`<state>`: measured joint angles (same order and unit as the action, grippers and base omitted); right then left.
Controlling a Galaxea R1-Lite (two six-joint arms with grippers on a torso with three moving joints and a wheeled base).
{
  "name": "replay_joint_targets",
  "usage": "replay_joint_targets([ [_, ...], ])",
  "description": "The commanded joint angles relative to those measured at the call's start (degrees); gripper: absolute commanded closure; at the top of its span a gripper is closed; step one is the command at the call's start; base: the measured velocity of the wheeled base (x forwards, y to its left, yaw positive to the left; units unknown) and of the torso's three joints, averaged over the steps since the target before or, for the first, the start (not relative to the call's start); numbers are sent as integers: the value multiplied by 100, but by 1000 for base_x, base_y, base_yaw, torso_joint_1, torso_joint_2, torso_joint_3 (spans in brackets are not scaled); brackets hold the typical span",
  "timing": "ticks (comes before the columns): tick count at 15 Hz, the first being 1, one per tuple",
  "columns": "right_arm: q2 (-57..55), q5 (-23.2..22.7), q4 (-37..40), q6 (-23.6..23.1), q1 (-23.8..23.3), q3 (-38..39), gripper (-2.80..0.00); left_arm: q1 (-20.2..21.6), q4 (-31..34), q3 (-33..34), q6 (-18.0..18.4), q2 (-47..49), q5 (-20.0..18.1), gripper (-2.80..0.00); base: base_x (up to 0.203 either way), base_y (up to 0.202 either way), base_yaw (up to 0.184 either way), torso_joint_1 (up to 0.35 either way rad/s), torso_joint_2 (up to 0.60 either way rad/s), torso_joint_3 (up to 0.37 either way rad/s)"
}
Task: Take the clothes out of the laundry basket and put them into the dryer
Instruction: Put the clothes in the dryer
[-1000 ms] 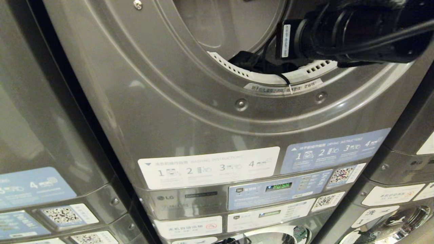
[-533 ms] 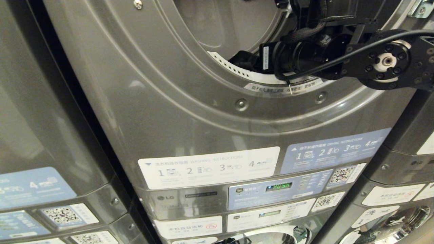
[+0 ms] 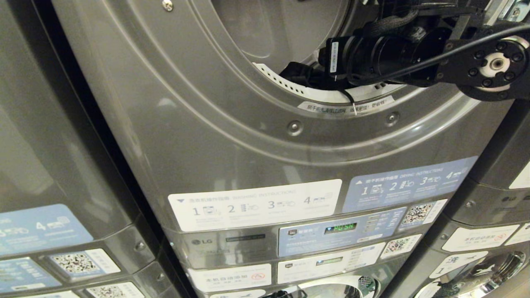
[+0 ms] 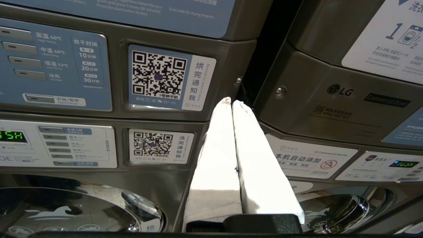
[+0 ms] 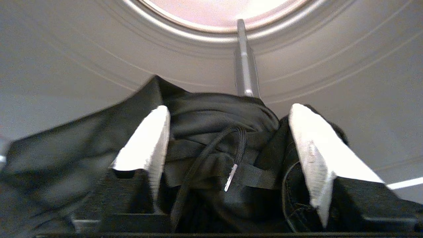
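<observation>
Right arm [image 3: 414, 54] reaching through the round opening of the grey dryer [image 3: 232, 136], seen in the head view at the upper right, wrist and cabling crossing the white perforated lint strip [image 3: 290, 85] along the lower rim of the opening. Right gripper [image 5: 228, 138] inside the drum, its two white-padded fingers [image 5: 148, 142] spread well apart, nothing pinched between them. Black garment [image 5: 211, 132] lying bunched in the gap between the fingers and spilling out past both of them onto the drum floor; a black drawstring [image 5: 211, 145] with a metal tip curling over the folds in the middle. Whether the cloth touches the inner faces of the pads: cannot tell. Behind the garment, the smooth grey drum wall [image 5: 330, 66] with a raised baffle rib [image 5: 244, 66] running up toward the bright circular back plate. Left gripper [image 4: 231, 105] parked low in front of the machines, white fingers pressed together tip to tip, empty, pointing at the dark seam between two stacked units beside a QR-code sticker [image 4: 158, 76]. Below the dryer opening in the head view, white and blue instruction labels [image 3: 254, 205] and a control panel with a green lit display [image 3: 340, 227]. Laundry basket outside every view.
</observation>
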<state>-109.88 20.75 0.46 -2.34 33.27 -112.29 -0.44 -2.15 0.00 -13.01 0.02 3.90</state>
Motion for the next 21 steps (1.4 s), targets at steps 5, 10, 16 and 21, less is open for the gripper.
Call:
replay_joint_targets([
  [5,556,-67,467,9,5,14,-280,0,4,167,9,-2,5,0,0,0,0,0,0,0],
  [10,849,-171,1344,399,4,14,-280,0,4,167,9,-2,5,0,0,0,0,0,0,0],
  [16,1376,-399,1534,761,194,278,-280,0,-5,175,-1,-2,4,0,0,0,0,0,0,0],
  [21,2578,-437,1478,749,539,2172,-51,0,-14,167,-18,-2,5,0,0,0,0,0,0,0],
])
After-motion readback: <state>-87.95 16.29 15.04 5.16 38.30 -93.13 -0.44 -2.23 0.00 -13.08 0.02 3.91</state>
